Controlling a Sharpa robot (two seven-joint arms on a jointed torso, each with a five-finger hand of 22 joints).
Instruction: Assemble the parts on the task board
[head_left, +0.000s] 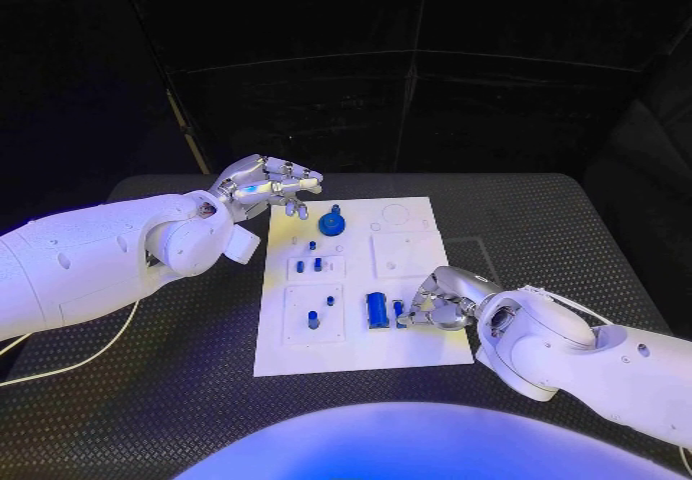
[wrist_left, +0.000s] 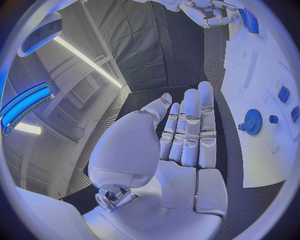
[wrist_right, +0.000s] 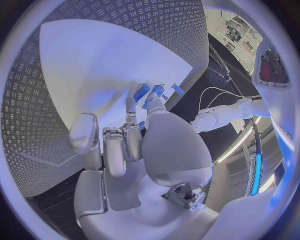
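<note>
The right hand (head_left: 440, 301) lay low over the task board (head_left: 411, 335) near its right edge and toward the near right corner, its silver fingers curled down around a small blue part (head_left: 400, 312); it seemed to pinch that piece, though the fingertips hid the contact, so a firm hold could not be confirmed. Just beside it, toward the board's middle, a longer blue cylinder (head_left: 376, 308) lay on its side. The step in hand looked like picking up a loose part from the near end of the board; the next move would call for lifting it clear without nudging the cylinder, then turning it upright over a matching recess. The left hand (head_left: 268, 184) hung above the table by the board's far left corner, fingers loosely apart and holding nothing; in the left wrist view its palm (wrist_left: 134, 145) was flat and bare. Near that corner a blue toothed gear (head_left: 332, 223) sat on the board, round and hard-looking plastic. Short blue pegs (head_left: 313, 319) stood in shallow square recesses along the left edge. The board was smooth, matt white and rigid; the table (head_left: 562, 215) under it was black with a raised tread pattern.
</note>
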